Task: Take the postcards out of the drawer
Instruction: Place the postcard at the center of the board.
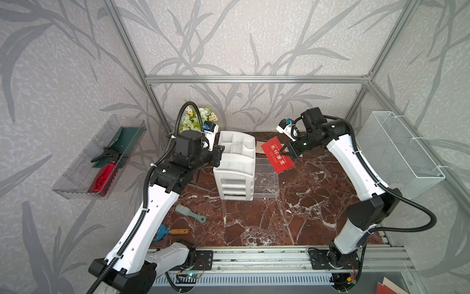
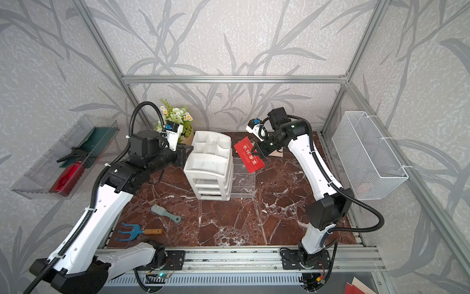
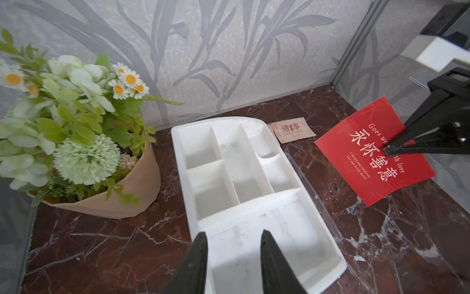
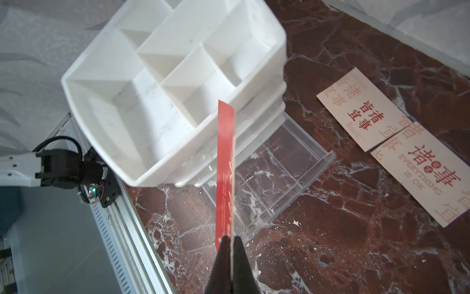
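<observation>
I'm pinching the red postcard (image 1: 278,164) in the right gripper (image 1: 282,152), at three o'clock of the organizer (image 1: 234,165), over the clear drawer (image 4: 279,163) (looking empty). Two beige postcards (image 4: 361,112) (image 4: 419,175) are lying on the table (image 4: 330,229). The left gripper (image 3: 234,233) is hovering half-open, empty. Only setting this one down is remaining, I reckon.

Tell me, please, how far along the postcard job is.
Done: two cream postcards lie on the marble table, outside the clear drawer, which looks empty. In hand: the right gripper pinches the red postcard, lifted clear of the drawer. Left: set it down on the table, probably beside the others.
</observation>
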You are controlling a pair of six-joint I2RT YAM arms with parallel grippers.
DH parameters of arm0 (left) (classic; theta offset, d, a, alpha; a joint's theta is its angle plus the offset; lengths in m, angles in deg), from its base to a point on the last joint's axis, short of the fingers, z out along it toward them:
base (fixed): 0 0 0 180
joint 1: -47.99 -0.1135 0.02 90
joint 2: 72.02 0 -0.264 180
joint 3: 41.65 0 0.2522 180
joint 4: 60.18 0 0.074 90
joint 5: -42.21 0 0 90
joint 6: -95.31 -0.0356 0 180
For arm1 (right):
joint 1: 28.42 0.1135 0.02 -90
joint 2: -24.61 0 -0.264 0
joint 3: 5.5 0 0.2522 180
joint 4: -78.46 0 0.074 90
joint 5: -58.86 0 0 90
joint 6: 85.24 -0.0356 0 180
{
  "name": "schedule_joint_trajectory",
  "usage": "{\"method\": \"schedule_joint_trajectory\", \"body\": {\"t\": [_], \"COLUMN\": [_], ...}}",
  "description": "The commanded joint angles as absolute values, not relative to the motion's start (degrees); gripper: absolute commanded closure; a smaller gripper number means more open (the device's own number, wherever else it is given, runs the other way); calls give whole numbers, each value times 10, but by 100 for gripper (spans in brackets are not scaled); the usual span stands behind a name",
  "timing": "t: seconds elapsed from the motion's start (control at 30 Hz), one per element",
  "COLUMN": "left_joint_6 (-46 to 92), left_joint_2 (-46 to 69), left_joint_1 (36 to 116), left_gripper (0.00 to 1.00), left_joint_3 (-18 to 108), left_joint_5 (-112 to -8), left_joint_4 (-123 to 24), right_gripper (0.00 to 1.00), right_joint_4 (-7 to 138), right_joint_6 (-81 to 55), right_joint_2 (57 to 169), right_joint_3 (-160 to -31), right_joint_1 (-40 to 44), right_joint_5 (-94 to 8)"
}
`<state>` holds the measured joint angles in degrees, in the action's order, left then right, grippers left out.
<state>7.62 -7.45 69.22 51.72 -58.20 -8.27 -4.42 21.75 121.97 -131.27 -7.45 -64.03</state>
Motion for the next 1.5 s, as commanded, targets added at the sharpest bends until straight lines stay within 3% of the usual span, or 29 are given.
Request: {"method": "schedule_joint_trajectory", "body": {"t": [0.0,0.43,1.17,1.33,1.47], "left_joint_6": [52,-13,-44,-49,-49], "left_joint_2": [-88,-115,-50,-48,-50], "left_joint_1": [692,723,789,795,796], "left_gripper": [65,64,63,67,78], "left_joint_3": [500,463,477,469,463], "left_joint_5": [-673,-840,-932,-943,-947], "left_joint_4": [-85,-86,-74,-81,-90], "right_gripper": [100,100,100,100,100], "right_joint_4": [-82,-117,-140,-134,-123], "right_joint_6": [303,361,385,387,388], "right_joint_2": [1178,1157,1185,1186,1180], "right_joint_3": [-1286,-1263,-1317,-1316,-1303], "right_joint_1": [-58,16,117,120,120], "right_joint_5": [-719,-723,-661,-659,-657]}}
